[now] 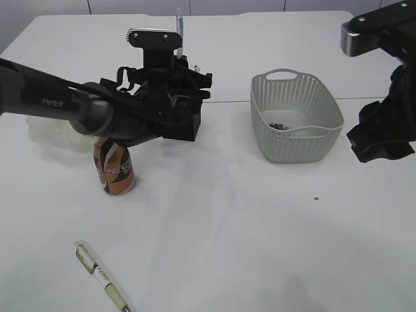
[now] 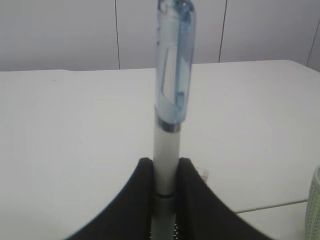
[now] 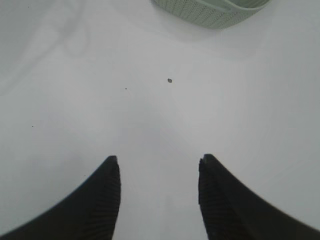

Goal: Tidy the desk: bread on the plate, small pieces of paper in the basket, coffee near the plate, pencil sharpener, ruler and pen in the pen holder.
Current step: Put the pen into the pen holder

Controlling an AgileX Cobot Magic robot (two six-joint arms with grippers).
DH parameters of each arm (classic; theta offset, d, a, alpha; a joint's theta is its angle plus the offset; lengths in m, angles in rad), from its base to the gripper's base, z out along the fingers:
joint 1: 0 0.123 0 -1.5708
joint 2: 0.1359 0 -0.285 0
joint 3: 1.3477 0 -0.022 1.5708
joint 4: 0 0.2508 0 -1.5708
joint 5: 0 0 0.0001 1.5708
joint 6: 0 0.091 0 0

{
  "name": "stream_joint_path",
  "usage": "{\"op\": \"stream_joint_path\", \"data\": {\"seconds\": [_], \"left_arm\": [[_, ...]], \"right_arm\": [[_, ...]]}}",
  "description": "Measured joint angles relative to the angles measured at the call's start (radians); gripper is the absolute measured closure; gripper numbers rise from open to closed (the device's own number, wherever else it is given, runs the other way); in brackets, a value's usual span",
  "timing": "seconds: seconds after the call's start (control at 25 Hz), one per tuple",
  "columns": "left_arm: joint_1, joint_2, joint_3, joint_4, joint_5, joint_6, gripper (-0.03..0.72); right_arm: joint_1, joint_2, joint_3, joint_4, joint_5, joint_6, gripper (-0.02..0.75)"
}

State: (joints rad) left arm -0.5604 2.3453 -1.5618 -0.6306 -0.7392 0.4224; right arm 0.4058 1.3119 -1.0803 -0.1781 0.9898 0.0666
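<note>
Table (image 1: 260, 227) white, wall panels (image 2: 60, 30) pale

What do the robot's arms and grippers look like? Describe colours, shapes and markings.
Both arms are black. The left arm is a matte tube lettered PIPER in white, with black cables looped near its wrist. The right arm looks blocky and black. The right gripper's fingers are black, curved and ribbed.

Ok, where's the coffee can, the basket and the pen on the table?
Coffee can (image 1: 117, 170), exterior view, on its label.
Basket (image 1: 290, 151), exterior view, on its front wall.
Pen on the table (image 1: 101, 276), exterior view, mid-barrel.
</note>
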Motion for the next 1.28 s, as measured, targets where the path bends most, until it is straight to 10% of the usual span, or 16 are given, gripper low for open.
{"op": "stream_joint_path", "data": {"seconds": [1.28], "left_arm": [[0.0,0.025,0.0,0.015,-0.033,0.0,0.432]], "right_arm": [[0.0,0.0,0.0,-0.028,0.012,0.0,0.363]]}}
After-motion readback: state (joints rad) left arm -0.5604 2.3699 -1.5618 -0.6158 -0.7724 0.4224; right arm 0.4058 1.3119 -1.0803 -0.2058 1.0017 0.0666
